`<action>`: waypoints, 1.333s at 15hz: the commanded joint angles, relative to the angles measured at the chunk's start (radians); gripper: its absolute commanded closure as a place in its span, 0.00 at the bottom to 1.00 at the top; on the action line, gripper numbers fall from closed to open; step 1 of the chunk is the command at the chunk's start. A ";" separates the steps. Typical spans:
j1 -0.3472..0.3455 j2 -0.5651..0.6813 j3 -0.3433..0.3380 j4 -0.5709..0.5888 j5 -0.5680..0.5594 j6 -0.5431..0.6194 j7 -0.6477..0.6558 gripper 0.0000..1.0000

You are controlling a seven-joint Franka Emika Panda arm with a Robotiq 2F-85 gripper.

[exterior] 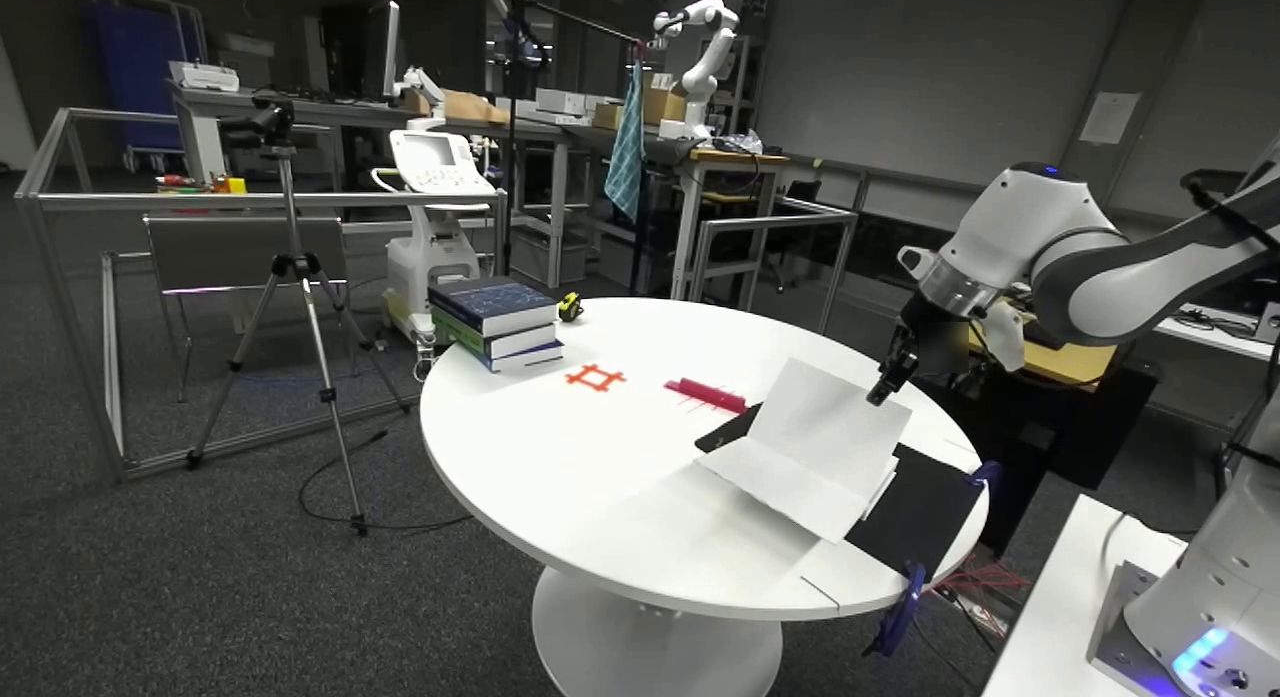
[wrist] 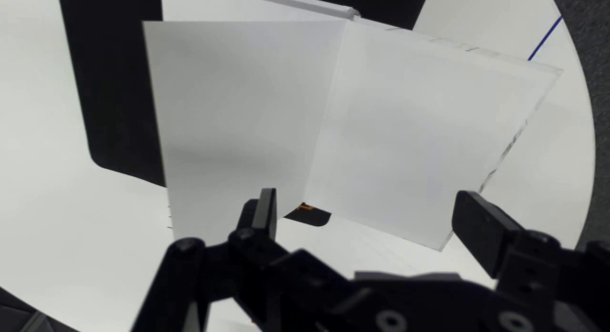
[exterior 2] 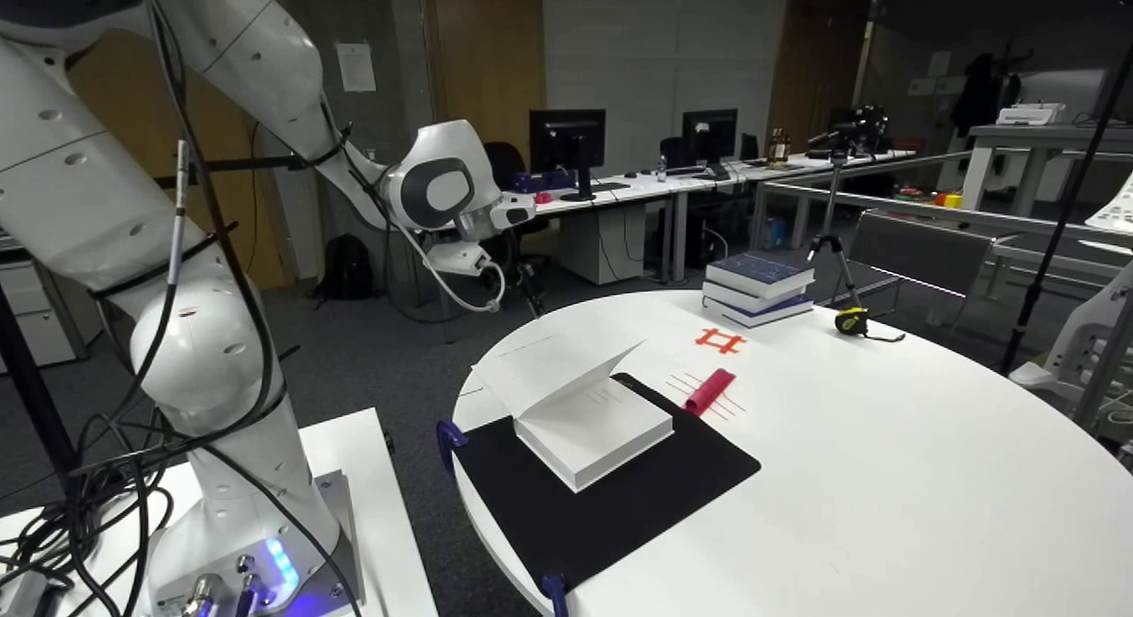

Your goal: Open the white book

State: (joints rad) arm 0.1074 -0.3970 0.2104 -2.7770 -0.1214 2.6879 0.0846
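Subject of the task: a white rectangular book with pale pages (exterior 2: pixel 574 413), lying open on a flat black rectangular mat (exterior 2: pixel 593 524), near the edge of the round white table (exterior: pixel 560 447) that faces the robot's base (exterior: pixel 1210 607). The table has no corners. Two blue clamps (exterior 2: pixel 450 438) sit at that same edge, by the mat.

One leaf (exterior: pixel 830 422) stands tilted above the page block; the opened-out half (exterior: pixel 790 487) reaches past the mat — whether it touches the tabletop cannot be told.

The black two-finger gripper (wrist: pixel 367 206) is spread wide and holds nothing; in the wrist view only book, mat and table show between its fingers (wrist: pixel 479 227). In an exterior view its tips appear clear of the book.

Step in hand, as judged: the opening itself looks achieved, final condition unconfirmed. The next move calls for withdrawal without brushing the raised leaf — or, should a flat spread be required, pressing it over towards the opened-out half. Likely fault: the leaf falling back.
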 commanded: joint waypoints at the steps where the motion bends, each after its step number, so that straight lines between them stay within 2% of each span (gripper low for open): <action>1: -0.042 -0.127 -0.019 0.003 -0.030 -0.107 0.010 0.00; 4: -0.074 -0.229 -0.036 -0.012 -0.031 -0.211 0.021 0.00; 11: -0.093 -0.360 -0.134 0.000 -0.056 -0.421 -0.111 0.00; 16: -0.097 -0.430 -0.185 0.002 -0.065 -0.498 -0.186 0.00; 20: -0.121 -0.472 -0.202 0.002 -0.091 -0.532 -0.183 0.00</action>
State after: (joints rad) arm 0.0144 -0.8194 0.0201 -2.7714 -0.1811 2.1915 -0.0762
